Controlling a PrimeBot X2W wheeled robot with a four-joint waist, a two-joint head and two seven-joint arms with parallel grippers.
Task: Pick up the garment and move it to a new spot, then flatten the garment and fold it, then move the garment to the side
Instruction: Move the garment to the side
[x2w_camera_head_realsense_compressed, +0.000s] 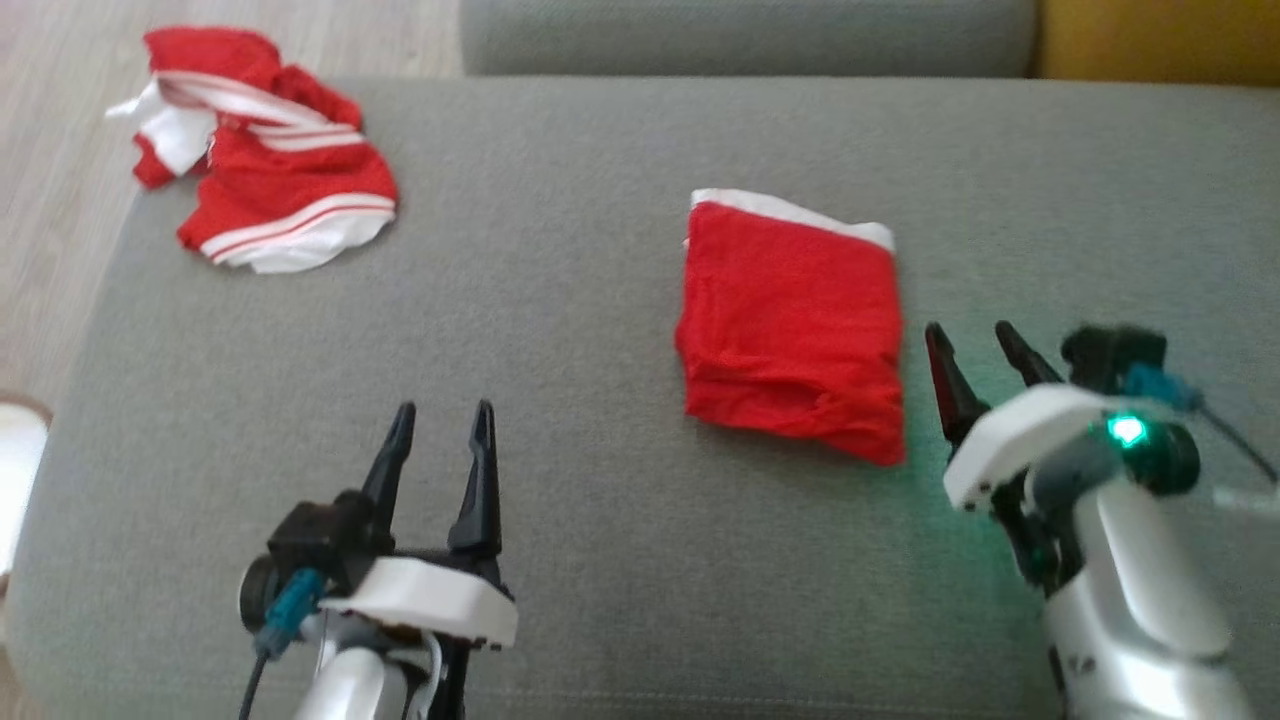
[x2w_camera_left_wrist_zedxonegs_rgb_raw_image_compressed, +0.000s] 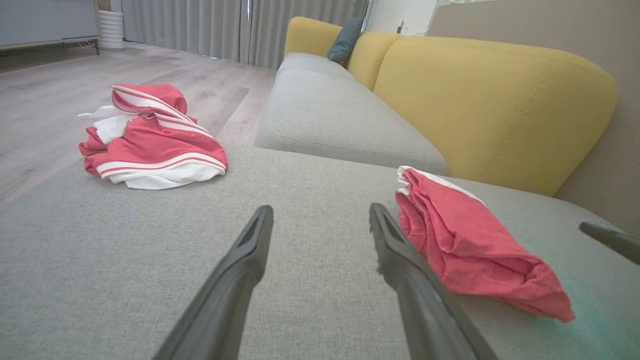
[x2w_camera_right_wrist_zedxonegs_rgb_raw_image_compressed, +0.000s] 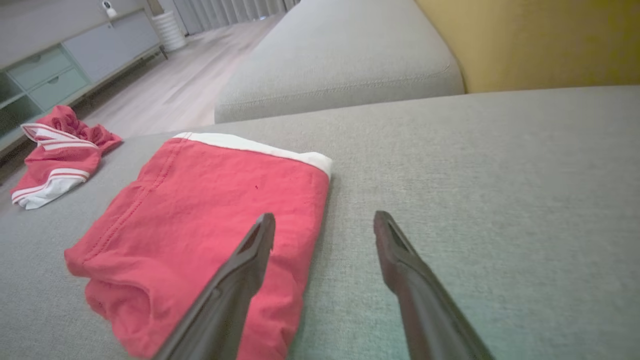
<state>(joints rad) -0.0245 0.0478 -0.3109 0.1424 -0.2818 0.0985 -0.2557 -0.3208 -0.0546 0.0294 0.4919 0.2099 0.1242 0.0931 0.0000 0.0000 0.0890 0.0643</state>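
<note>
Head view: one folded garment (x2w_camera_head_realsense_compressed: 790, 330), one crumpled garment (x2w_camera_head_realsense_compressed: 265, 170).

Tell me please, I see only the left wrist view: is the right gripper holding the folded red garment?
Observer: No. The head view shows the right gripper open and empty, just right of the folded red garment.
Operator: Is a finger above the cloth?
Observer: In the right wrist view one finger overlaps the garment's edge; contact I cannot tell.
Operator: Is the fold tidy?
Observer: From above it is a near rectangle, white waistband along the far edge.
</note>
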